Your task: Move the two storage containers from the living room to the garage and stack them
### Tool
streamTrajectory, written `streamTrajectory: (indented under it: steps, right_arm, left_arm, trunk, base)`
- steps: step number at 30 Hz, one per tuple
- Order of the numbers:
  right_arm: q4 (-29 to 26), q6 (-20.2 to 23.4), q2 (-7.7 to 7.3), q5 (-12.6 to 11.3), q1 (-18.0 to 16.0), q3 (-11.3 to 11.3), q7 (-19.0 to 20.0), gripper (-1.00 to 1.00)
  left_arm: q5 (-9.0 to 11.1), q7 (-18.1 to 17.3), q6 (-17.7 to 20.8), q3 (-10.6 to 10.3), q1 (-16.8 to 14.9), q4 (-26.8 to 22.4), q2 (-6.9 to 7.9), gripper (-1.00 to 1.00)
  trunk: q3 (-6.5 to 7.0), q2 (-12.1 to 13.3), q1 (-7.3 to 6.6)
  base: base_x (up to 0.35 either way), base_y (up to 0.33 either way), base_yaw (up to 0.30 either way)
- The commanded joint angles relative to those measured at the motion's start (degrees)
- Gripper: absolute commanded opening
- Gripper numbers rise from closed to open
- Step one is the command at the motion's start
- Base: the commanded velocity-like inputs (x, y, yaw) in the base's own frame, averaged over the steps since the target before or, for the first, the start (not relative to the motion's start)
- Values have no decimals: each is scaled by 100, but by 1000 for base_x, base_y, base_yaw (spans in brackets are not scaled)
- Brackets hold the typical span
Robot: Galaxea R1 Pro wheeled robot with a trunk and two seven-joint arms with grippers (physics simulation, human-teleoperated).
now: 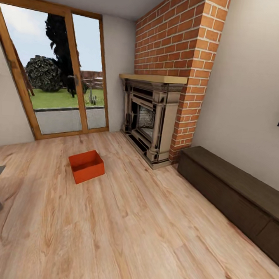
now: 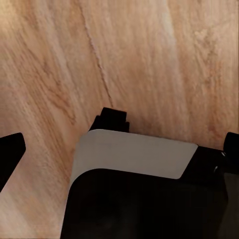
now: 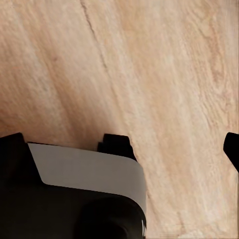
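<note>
**One bin in sight, task barely begun**

Orange-red container [image 1: 86, 166] sits empty on the living-room plank floor [image 1: 142, 234], near the glass doors [image 1: 56, 76] and fireplace [image 1: 151, 115] — not yet picked up. Garage stacking all left, I'd judge. Fingers' state on both arms — open.

An orange-red storage container [image 1: 86, 166] sits on pale wood-plank flooring [image 1: 130, 229] streaked with darker grain. Right of the container, a red brick chimney [image 1: 178, 47] with pale mortar lines rises over a cream and black fireplace [image 1: 151, 119]. Further right of the container stands a dark brown bench [image 1: 231, 194].
</note>
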Motion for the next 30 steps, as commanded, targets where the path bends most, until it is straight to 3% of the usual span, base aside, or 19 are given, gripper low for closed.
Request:
streamTrajectory:
  steps: [1, 11, 30]
  right_arm:
    - [18, -32, 7, -52, -5, 48, -4, 100]
    - [18, -32, 4, -58, -5, 48, -4, 100]
    - [18, -32, 2, -60, -5, 48, -4, 100]
  left_arm:
    - [34, 17, 19, -4, -5, -1, -3, 100]
    - [34, 17, 19, -4, -2, -1, -3, 100]
    - [34, 17, 19, -4, -4, -1, 1, 100]
  trunk:
    - [-5, -2, 3]
    - [-5, -2, 3]
    - [-5, -2, 3]
  base:
    - [322, 0, 275]
    - [322, 0, 256]
    - [322, 0, 16]
